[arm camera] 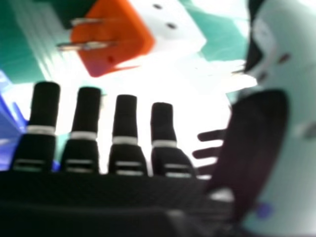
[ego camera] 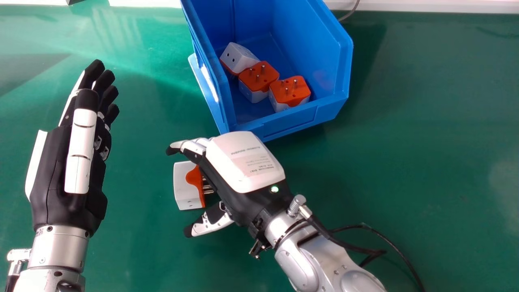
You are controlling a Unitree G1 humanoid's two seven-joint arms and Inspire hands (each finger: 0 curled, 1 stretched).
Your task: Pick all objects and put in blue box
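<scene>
A glossy green desk (ego camera: 438, 142) spans my head view, bordered on its far side by a white strip (ego camera: 425, 5), as bright light streaks the surface toward the left, near a darker patch (ego camera: 24, 69).

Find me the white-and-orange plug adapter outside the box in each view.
Head view: plug adapter on the green table, between the right hand's fingers and thumb.
Right hand view: plug adapter beyond the fingertips.
Shared landmark: that same thumb.
</scene>
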